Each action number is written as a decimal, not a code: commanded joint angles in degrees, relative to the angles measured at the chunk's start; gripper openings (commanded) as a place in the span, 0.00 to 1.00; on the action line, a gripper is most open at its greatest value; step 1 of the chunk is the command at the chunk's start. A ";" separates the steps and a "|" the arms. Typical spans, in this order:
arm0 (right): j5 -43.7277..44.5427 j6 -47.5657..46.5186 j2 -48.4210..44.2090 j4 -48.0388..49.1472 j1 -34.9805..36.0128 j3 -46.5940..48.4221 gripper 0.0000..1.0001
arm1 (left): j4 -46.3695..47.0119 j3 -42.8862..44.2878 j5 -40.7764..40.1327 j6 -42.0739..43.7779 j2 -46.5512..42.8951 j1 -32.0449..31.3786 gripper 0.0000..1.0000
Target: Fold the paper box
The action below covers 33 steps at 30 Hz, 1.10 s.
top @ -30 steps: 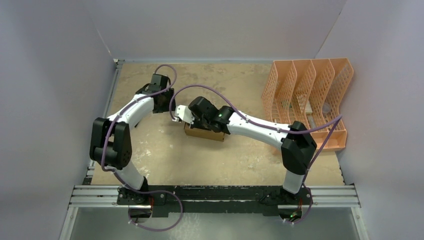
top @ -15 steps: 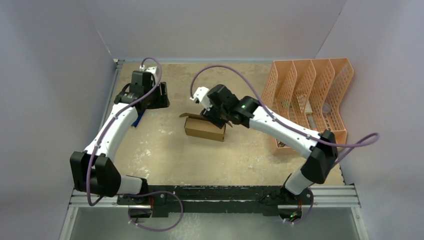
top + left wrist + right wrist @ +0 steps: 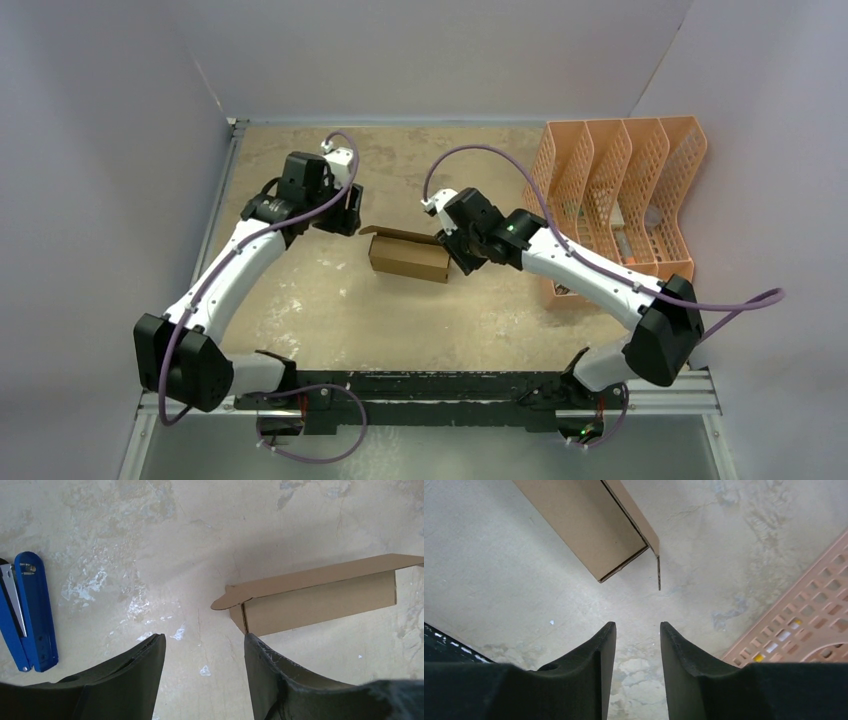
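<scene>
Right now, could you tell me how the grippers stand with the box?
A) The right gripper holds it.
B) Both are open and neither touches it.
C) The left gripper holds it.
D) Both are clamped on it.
B: the wrist views show the left gripper and the right gripper open and empty, with the box lying ahead of each, untouched.

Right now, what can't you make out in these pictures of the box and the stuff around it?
- Paper box interior: partly hidden by its lid flap in the left wrist view.
- Box's far end: cut off by the right wrist view's top edge.
- Blue tool: cut off at the left wrist view's left edge; type unclear.
- File organizer contents: too small in the top view.
</scene>
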 commanded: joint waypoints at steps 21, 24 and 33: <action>4.04 2.27 -1.19 16.31 -1.46 -7.55 0.34 | 4.90 -0.29 5.23 8.67 4.03 -0.69 0.57; 3.40 2.19 -0.47 17.34 -1.60 -7.73 0.32 | 5.12 -1.01 5.06 9.38 3.86 -0.78 0.57; 2.08 1.06 1.20 19.21 -2.28 -8.11 0.21 | 5.22 -0.95 6.05 10.27 4.99 -1.05 0.56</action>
